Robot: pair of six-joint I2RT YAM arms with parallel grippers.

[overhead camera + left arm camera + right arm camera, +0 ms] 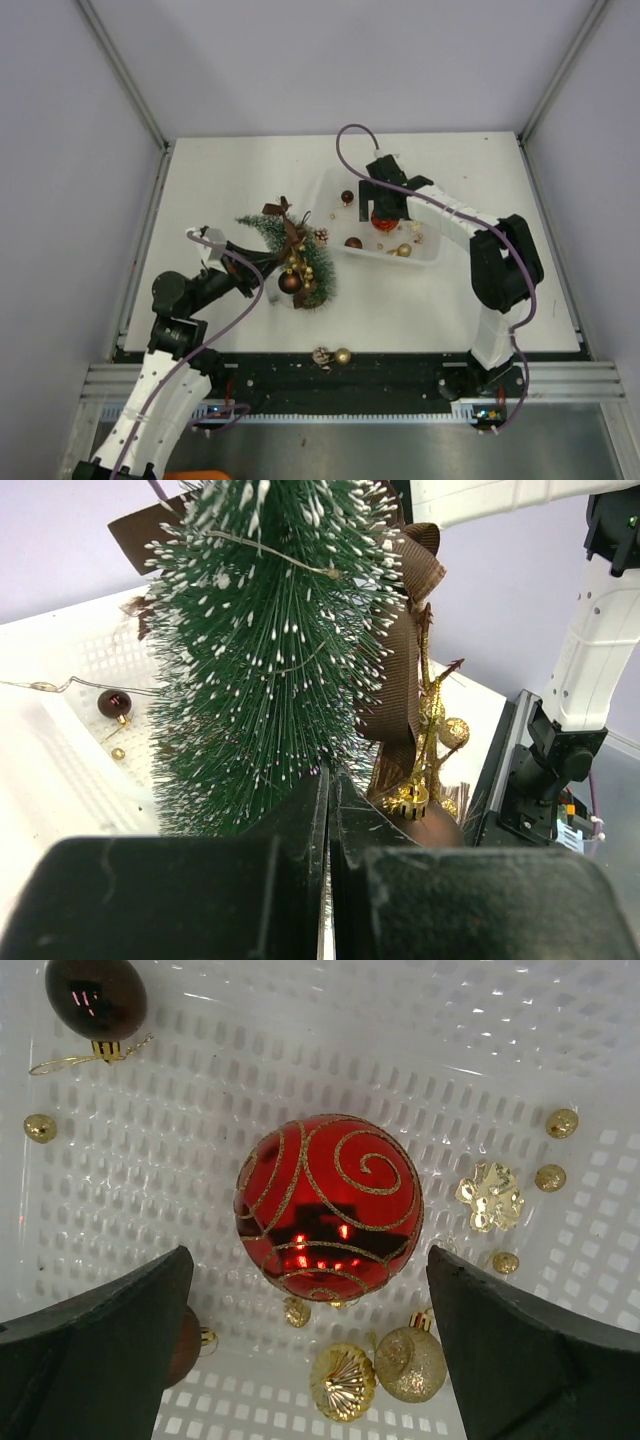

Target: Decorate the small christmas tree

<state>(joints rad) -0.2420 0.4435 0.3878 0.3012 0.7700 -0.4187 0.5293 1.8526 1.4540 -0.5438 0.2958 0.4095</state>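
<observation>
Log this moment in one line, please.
left gripper: jaws shut, by small christmas tree | right gripper: jaws open, over red bauble in tray

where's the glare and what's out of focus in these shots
Right wrist: bright glints on the red bauble and white tray; the right fingers are dark and soft. Left wrist: the left fingers are a blurred black mass, while the small christmas tree bristles are crisp. Top external: even light, faint shadows, tiny details hard to resolve.
</observation>
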